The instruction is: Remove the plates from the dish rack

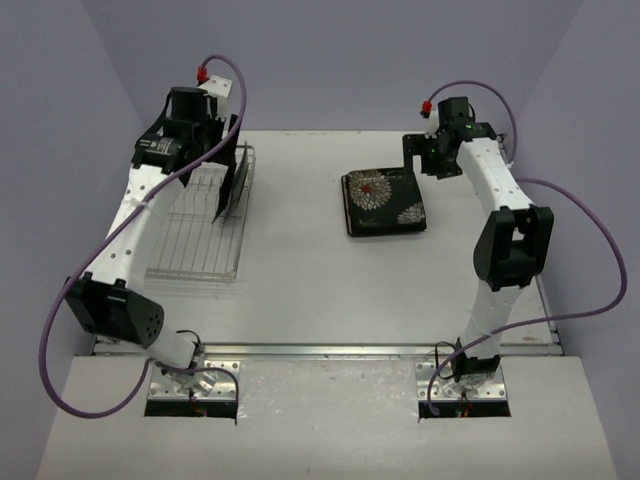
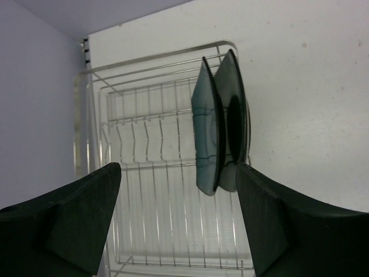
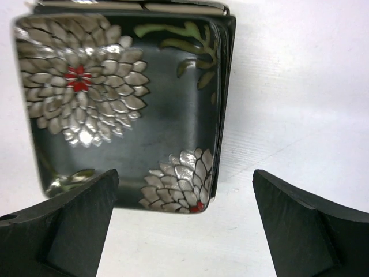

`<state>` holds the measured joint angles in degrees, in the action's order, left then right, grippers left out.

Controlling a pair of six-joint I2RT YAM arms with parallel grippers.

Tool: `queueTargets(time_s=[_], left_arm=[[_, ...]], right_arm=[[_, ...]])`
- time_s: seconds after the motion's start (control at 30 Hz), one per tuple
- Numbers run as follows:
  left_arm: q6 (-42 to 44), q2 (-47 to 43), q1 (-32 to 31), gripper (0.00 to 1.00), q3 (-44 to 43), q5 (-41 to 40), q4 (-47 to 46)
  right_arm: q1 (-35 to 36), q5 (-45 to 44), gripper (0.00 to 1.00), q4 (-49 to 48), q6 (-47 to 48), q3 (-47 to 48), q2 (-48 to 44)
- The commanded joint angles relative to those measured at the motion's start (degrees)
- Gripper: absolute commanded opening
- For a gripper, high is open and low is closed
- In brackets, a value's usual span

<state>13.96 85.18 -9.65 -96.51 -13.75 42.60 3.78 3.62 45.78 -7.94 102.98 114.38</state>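
The silver wire dish rack (image 1: 195,235) lies at the table's left and fills the left wrist view (image 2: 155,173). Two dark square plates (image 1: 228,185) stand on edge in its far right slots, also in the left wrist view (image 2: 216,133). My left gripper (image 1: 222,150) hovers over the rack's far end, open and empty (image 2: 179,222), with the plates' near edge just ahead of its right finger (image 2: 288,225). A stack of black plates with white chrysanthemums (image 1: 383,203) lies flat at the table's centre right (image 3: 127,104). My right gripper (image 1: 422,158) is open and empty (image 3: 184,225), just behind the stack's corner.
The rack's near slots hold nothing. White table top (image 1: 320,290) lies between the rack and the stack. Purple walls close in on the left, back and right. Purple cables loop off both arms.
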Motion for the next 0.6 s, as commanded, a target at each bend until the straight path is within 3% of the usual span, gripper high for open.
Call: queueTargets(time_s=[0.0, 0.07, 0.27, 0.37, 0.57], left_arm=[[-2.2, 6.0, 0.6, 0.74, -6.8, 5.1, 5.8], [-3.1, 11.1, 1.5, 0.63, -10.4, 6.8, 8.1], [-4.8, 18.4, 4.3, 0.46, -15.3, 8.6, 9.5], [-5.0, 21.2, 6.1, 0.41, -17.1, 10.2, 10.3], [-4.4, 25.3, 8.2, 0.4, -18.3, 15.4, 12.9]], right_arm=[[-0.1, 1.5, 0.99, 0.0, 0.1, 0.4, -8.2], [-0.2, 3.0, 0.99, -0.1, 0.1, -1.3, -11.1], [-0.4, 5.4, 0.99, -0.3, -0.4, -8.1, -17.9], [-0.6, 6.3, 0.99, -0.3, -0.6, -9.7, -19.7], [-0.8, 7.3, 0.99, -0.3, -0.9, -11.6, -20.5]])
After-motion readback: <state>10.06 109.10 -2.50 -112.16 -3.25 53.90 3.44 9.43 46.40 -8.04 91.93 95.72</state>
